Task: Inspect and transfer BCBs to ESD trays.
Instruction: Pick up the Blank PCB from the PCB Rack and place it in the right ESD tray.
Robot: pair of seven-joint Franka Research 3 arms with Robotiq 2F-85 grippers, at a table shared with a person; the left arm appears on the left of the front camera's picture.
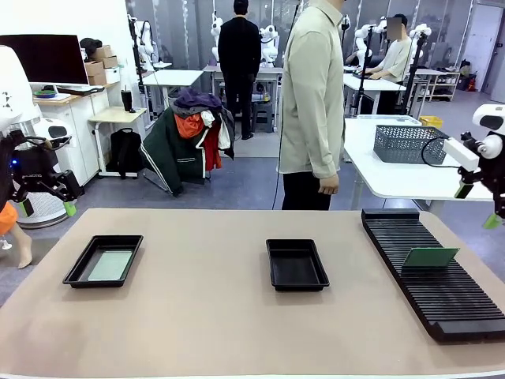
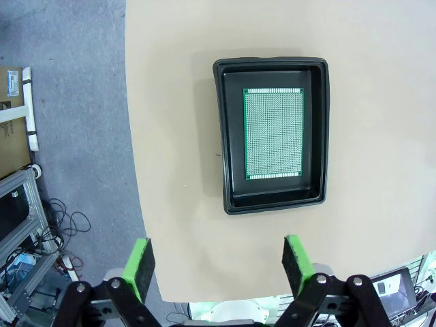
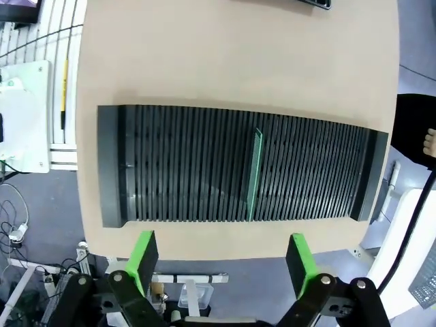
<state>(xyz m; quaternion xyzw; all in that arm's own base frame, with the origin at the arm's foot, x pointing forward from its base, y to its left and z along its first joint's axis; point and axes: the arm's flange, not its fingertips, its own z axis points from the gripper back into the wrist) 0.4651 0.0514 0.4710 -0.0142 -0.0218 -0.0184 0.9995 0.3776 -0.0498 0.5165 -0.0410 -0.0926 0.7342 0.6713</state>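
We found left gripper [image 2: 218, 263] parted, empty, over tray [image 2: 222, 136], BCB [image 2: 274, 133] flat inside; right gripper [image 3: 221, 262] parted, empty, over rack [image 3: 177, 163], second BCB [image 3: 253, 174] edgewise in slot.

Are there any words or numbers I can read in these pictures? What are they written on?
No words or numbers read clearly here.
Label on the cardboard box: too blurred to read.
BCB and its ESD tray: no print visible.
Black rack: no print visible.
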